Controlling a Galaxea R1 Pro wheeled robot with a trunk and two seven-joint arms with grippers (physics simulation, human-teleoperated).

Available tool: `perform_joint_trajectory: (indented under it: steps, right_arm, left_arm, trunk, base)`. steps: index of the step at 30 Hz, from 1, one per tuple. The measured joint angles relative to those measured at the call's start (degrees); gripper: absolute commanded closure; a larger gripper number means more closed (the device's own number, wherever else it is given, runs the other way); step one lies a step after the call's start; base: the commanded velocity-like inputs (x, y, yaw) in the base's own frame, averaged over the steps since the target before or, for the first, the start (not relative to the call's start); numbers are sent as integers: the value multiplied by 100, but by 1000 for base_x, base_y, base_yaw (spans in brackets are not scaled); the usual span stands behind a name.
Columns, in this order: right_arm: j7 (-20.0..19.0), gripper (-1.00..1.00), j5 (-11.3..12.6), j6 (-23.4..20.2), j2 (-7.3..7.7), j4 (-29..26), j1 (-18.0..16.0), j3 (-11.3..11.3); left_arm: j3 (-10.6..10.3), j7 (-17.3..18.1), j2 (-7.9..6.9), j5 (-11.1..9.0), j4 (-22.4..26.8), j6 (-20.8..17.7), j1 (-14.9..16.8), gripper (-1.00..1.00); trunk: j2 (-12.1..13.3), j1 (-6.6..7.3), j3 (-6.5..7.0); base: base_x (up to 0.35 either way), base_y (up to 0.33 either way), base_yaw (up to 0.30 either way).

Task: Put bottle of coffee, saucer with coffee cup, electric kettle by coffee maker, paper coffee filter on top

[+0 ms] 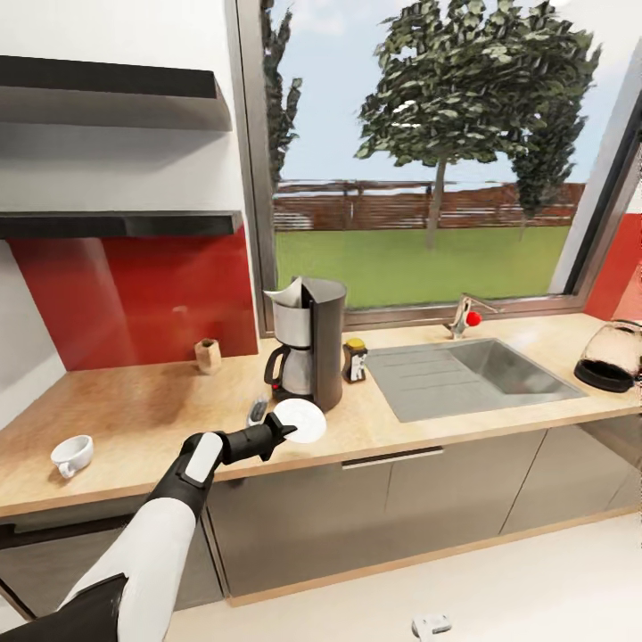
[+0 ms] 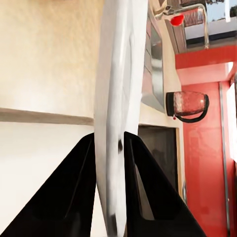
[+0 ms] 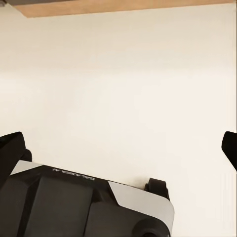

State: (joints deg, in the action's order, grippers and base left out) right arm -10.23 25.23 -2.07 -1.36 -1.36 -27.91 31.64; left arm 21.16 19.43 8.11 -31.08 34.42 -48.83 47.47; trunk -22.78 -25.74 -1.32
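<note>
My left gripper (image 1: pixel 283 431) is shut on the rim of the white saucer (image 1: pixel 300 420), holding it over the front part of the kitchen countertop (image 1: pixel 152 406), just in front of the coffee maker (image 1: pixel 310 343). In the left wrist view the saucer (image 2: pixel 121 74) shows edge-on between the black fingers (image 2: pixel 81 187). The paper coffee filter (image 1: pixel 283 292) sits on top of the coffee maker. The bottle of coffee (image 1: pixel 356 359) stands right beside the machine. The coffee cup (image 1: pixel 71 455) sits at the counter's left front. The electric kettle (image 1: pixel 613 355) (image 2: pixel 187 105) stands far right. My right gripper (image 3: pixel 118 148) hangs open above the pale floor.
An inset steel sink (image 1: pixel 473 374) with a faucet (image 1: pixel 464 314) lies right of the coffee maker. A small brown pot (image 1: pixel 208 356) stands by the red backsplash. A small grey item (image 1: pixel 257 411) lies left of the saucer. Two dark shelves (image 1: pixel 116 223) hang above the left counter.
</note>
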Motion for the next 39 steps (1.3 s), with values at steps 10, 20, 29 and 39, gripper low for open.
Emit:
perform_joint_trajectory:
  steps: [10,20,29,39]
  right_arm:
    - [0,-100,1,0,2,1,0,0]
    - [0,-100,1,0,2,0,1,0]
    - [-1,-100,1,0,3,-1,1,0]
    - [0,-100,1,0,71,-1,2,0]
  left_arm:
    - [-8,9,5,2,-57,3,0,100]
    - [-9,11,40,1,-105,8,0,100]
    - [-2,5,95,19,-250,100,0,100]
    - [-5,7,104,20,-596,503,-6,100]
  trunk:
    - [0,0,0]
    - [0,0,0]
    - [-1,3,0]
    - [-1,3,0]
  base:
    - [1,-273,31]
    - [2,-273,174]
    - [195,-206,7]
    - [296,-52,0]
